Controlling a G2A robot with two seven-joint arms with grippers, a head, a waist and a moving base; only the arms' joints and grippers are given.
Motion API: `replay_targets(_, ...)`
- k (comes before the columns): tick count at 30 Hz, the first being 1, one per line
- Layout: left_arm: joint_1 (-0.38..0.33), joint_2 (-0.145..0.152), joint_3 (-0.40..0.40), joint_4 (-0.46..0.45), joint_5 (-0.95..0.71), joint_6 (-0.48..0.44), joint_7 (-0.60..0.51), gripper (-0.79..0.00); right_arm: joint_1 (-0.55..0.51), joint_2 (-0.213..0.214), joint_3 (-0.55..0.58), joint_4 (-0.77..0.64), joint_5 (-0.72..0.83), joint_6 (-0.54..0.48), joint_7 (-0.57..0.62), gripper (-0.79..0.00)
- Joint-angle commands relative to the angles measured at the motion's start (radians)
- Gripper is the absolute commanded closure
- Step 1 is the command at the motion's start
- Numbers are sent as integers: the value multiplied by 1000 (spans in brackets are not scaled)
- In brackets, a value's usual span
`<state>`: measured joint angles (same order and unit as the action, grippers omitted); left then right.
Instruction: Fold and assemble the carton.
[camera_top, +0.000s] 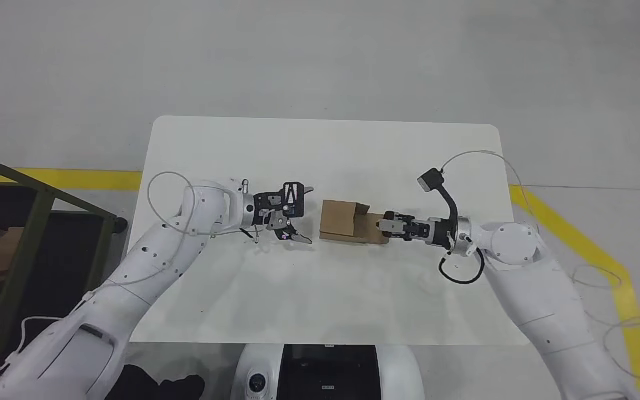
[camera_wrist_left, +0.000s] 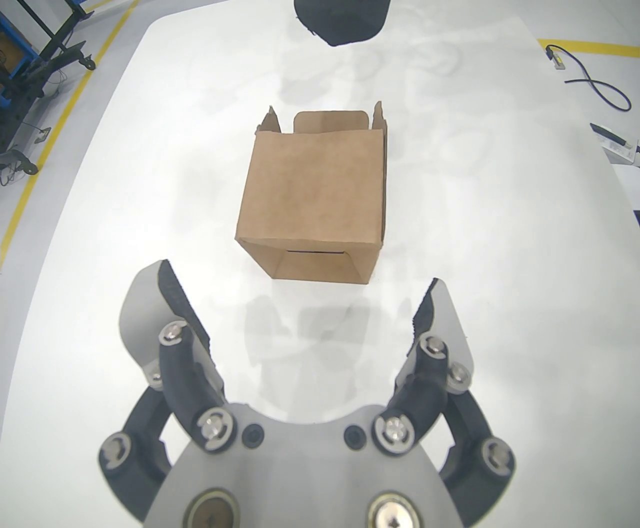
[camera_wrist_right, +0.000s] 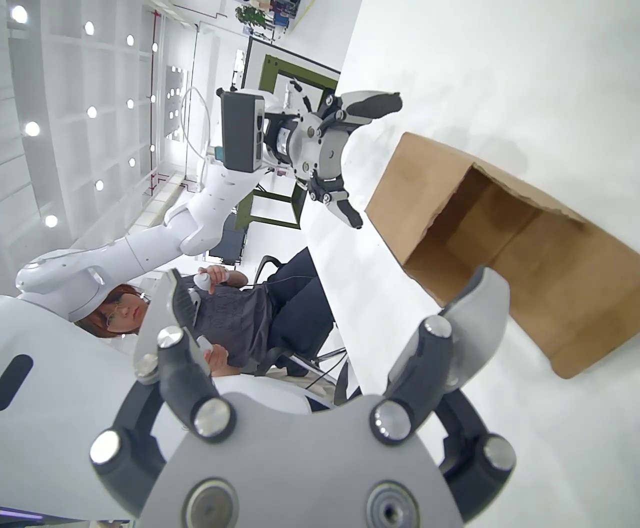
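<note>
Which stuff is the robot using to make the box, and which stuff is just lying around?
For the job:
carton
left gripper, open
right gripper, open, at the carton's open end

Just lying about:
black cable
metal frame
yellow tape line

I count one carton (camera_top: 343, 220), brown cardboard, lying on one white bench (camera_top: 250, 150). Of my own parts I count two left fingers (camera_wrist_left: 145, 300) and two right fingers (camera_wrist_right: 480, 300), which makes four altogether.
</note>
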<state>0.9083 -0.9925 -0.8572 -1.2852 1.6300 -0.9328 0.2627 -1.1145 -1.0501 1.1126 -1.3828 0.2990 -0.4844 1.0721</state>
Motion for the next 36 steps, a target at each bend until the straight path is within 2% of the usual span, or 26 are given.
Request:
replay_targets(1,8,-1,-1,9,-8,9,-17,-785,-2,0,-1,-2,-1,2,-5,-785)
replay_targets(5,-11,-4,7,26,-13,-29,-36,-785,-29,3,1,-30,-41,11,-34,-785)
replay_targets(6,-17,-6,12,31,-6,-40,-32,-785,-37,4,3,-35,-44,9,-36,-748)
replay_targets(11,-58,-19,56,75,34,-73,22,-785,-79,9,12,-56,-68,5,-65,-785)
replay_targets(12,-65,-23,65,85,38,-74,40,-785,-88,9,13,-59,-73,3,-73,-708)
replay_targets(13,-73,-26,73,97,43,-74,55,-785,-97,10,14,-63,-79,0,-82,-449)
replay_targets(14,-82,-30,80,107,48,-72,70,-785,-105,11,15,-65,-87,3,-90,-237)
replay_targets(15,-88,-33,87,117,50,-71,88,-785,-112,12,16,-68,-101,10,-101,-77)
replay_targets(16,-95,-36,94,128,53,-70,105,-785,-116,13,16,-71,-132,25,-117,0)
replay_targets(23,-120,-53,123,189,60,-34,199,-785,-122,7,-15,-68,-193,80,-171,0)
replay_targets(25,-121,-58,125,208,52,-9,195,-785,-117,4,-26,-56,-195,88,-176,0)
replay_targets(31,-129,-71,144,233,40,-9,201,-785,-130,4,-29,-62,-241,115,-224,0)
replay_targets(36,-139,-81,159,249,40,-9,211,-785,-181,15,-7,-125,-331,217,-262,0)
